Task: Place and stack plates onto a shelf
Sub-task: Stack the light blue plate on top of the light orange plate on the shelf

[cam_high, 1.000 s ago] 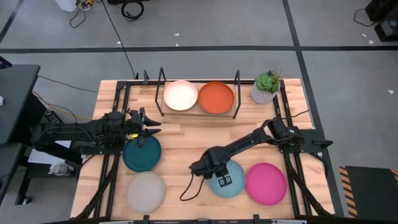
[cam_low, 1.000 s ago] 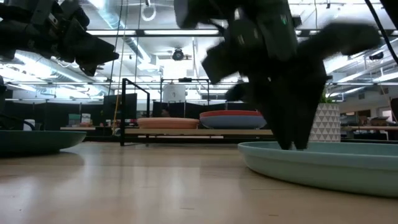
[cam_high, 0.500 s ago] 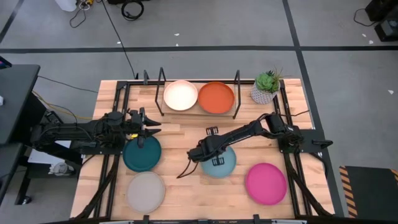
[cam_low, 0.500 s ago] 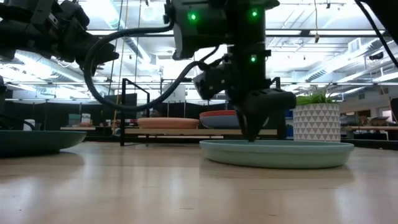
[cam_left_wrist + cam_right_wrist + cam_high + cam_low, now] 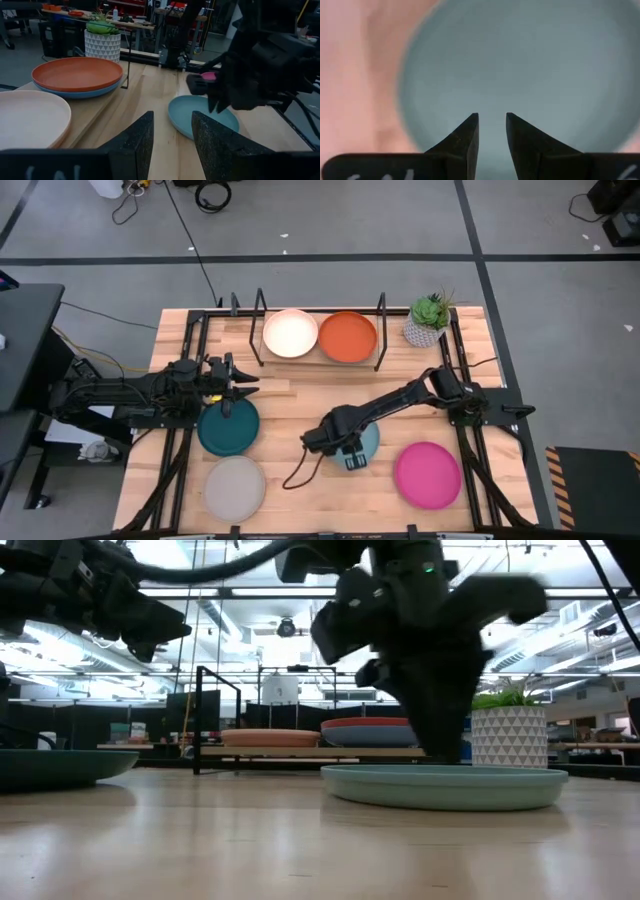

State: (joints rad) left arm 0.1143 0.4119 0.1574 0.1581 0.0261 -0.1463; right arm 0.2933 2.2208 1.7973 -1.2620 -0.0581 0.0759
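High view: shelf (image 5: 320,358) sits at the far edge of the surface (image 5: 290,405), between black loop uprights. On it: cream plate (image 5: 291,334) on the left, orange plate (image 5: 348,337) on the right. Left wrist view shows the orange plate stacked on a blue plate (image 5: 75,93), and the cream one on its own.

Loose on the surface: teal plate (image 5: 228,428), grey plate (image 5: 234,486) nearer the front edge, pale blue plate (image 5: 366,442), magenta plate (image 5: 428,474). Potted plant (image 5: 428,320) stands just right of the shelf.

Right gripper (image 5: 348,454) is down over the pale blue plate, fingers slightly apart with a narrow gap, gripping nothing; low view has the tips at the plate's inner face, contact unclear. Plate lies flat.

Left gripper (image 5: 240,385) hovers above the far rim of the teal plate, fingers parted, empty.
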